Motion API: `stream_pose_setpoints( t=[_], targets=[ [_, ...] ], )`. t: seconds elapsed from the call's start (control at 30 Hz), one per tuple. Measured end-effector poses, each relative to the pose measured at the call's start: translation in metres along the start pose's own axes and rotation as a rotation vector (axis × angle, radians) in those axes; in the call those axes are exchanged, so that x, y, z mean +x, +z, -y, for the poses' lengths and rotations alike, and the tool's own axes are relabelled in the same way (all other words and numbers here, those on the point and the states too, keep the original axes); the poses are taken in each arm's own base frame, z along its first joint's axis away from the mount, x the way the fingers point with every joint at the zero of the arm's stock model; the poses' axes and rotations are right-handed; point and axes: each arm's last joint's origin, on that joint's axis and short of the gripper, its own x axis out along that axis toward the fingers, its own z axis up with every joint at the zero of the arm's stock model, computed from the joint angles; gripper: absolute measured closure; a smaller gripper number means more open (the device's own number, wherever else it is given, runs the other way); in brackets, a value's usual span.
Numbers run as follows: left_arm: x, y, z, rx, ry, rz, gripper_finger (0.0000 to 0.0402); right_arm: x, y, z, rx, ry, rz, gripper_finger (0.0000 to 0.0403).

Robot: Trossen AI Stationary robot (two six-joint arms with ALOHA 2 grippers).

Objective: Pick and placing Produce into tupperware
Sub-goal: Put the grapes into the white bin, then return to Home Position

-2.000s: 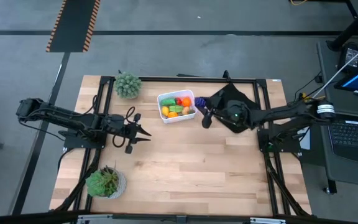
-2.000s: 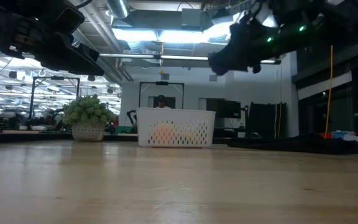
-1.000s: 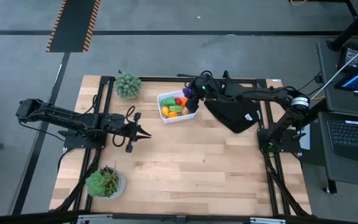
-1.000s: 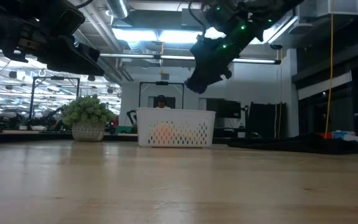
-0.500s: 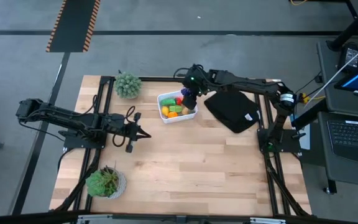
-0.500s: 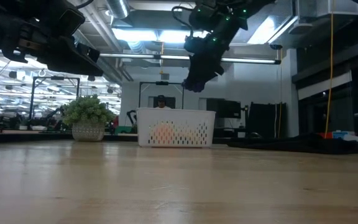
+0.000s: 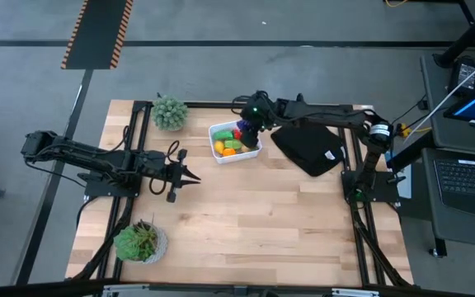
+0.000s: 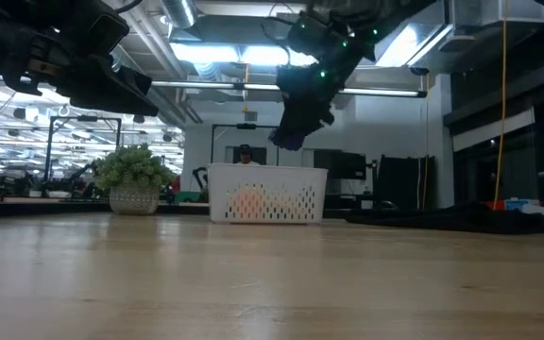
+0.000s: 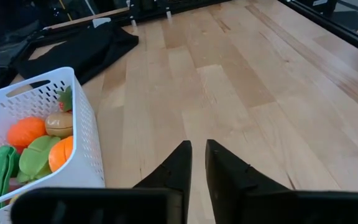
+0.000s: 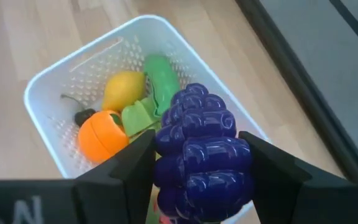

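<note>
High view looks straight down on the whole table [image 7: 246,223]; low view sits level at tabletop height — both share the white tub [image 7: 234,142], which the two wrist views see close up

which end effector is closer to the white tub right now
Right. The right end effector hangs over the tub, shut on purple grapes. The left end effector is off to the tub's left, above bare table.
</note>
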Motion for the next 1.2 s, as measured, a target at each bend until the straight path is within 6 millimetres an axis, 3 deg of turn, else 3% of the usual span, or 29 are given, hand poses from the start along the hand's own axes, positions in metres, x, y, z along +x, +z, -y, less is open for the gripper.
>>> stream_pose_setpoints(
  t=[0.47, 0.87, 1.2],
  targets=[
    [0.0, 0.0, 0.0, 0.0, 0.0, 0.0, 0.0333, 0.035, -0.044, 0.003, 0.01, -0.006, 0.077, 0.0189],
    [0.0, 0.0, 0.0, -0.001, 0.0, 0.0, 0.0313, 0.037, -0.044, 0.004, 0.02, -0.005, 0.125, 0.0142],
    [0.0, 0.0, 0.0, 0.006, 0.001, 0.0, 0.0303, 0.036, -0.043, 0.004, 0.006, -0.006, 0.135, 0.0141]
  ],
)
